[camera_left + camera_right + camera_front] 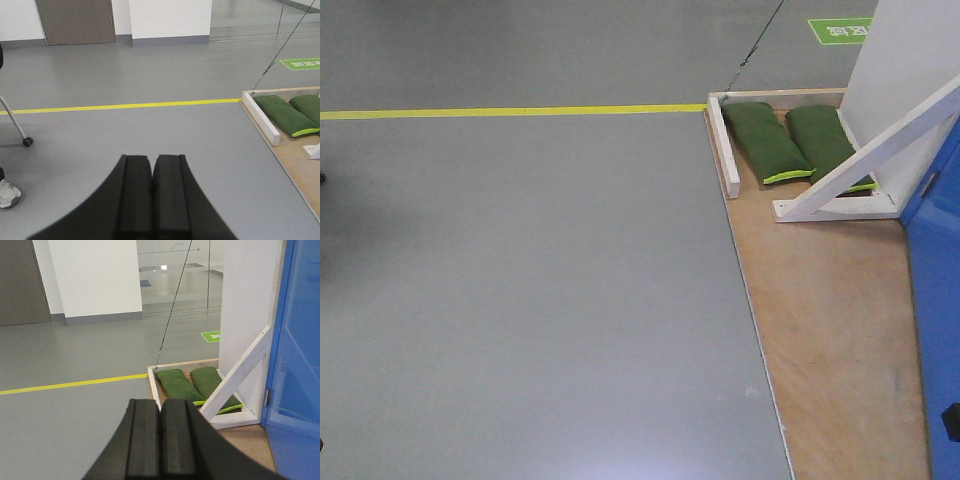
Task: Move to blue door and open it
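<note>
The blue door [300, 350] fills the right edge of the right wrist view, with a silver hinge [267, 397] on its left edge. Its lower part [938, 300] also shows at the right edge of the front view. No handle or lock is in view. My right gripper [160, 407] is shut and empty, held above the floor to the left of the door. My left gripper [152, 162] is shut and empty, pointing over the grey floor well left of the door's platform. Neither gripper touches the door.
The door stands on a plywood platform [830, 330] with a white wooden rail [723, 145] and a white diagonal brace [870, 150]. Two green sandbags [765, 140] lie on it. A yellow floor line [510, 110] crosses ahead. A wheeled leg [20, 132] and a shoe [7, 194] are at left.
</note>
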Motion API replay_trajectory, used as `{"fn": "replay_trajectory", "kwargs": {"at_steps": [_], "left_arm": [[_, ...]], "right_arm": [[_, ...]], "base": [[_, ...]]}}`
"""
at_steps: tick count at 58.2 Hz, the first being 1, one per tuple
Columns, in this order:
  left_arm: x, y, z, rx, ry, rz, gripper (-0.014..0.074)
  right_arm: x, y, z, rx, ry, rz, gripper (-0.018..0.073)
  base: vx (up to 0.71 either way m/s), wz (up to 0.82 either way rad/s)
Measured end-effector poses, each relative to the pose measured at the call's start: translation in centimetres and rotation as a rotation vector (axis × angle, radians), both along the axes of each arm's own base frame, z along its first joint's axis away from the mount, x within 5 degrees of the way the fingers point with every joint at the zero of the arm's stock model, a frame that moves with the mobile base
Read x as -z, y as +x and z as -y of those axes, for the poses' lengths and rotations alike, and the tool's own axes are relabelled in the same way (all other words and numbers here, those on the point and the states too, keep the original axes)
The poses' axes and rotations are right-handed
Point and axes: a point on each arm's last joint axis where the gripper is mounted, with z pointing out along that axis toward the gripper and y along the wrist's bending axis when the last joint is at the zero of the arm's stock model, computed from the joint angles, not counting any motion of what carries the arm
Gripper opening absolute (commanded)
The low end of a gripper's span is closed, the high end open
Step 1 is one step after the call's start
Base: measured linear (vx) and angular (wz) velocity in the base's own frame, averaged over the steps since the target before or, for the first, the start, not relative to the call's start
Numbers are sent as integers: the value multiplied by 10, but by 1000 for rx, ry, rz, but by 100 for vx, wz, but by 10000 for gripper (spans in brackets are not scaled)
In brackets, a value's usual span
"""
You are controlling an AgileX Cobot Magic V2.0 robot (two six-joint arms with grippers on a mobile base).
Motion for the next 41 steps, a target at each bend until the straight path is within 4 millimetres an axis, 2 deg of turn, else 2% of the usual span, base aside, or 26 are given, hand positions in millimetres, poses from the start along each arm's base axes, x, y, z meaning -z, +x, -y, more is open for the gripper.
{"fn": "replay_trajectory", "kwargs": {"at_steps": [41], "left_arm": [[0, 0, 0, 0, 0, 0, 73]], "right_arm": [[0, 0, 0, 0, 0, 0, 11]], "base": [[2, 1]]}}
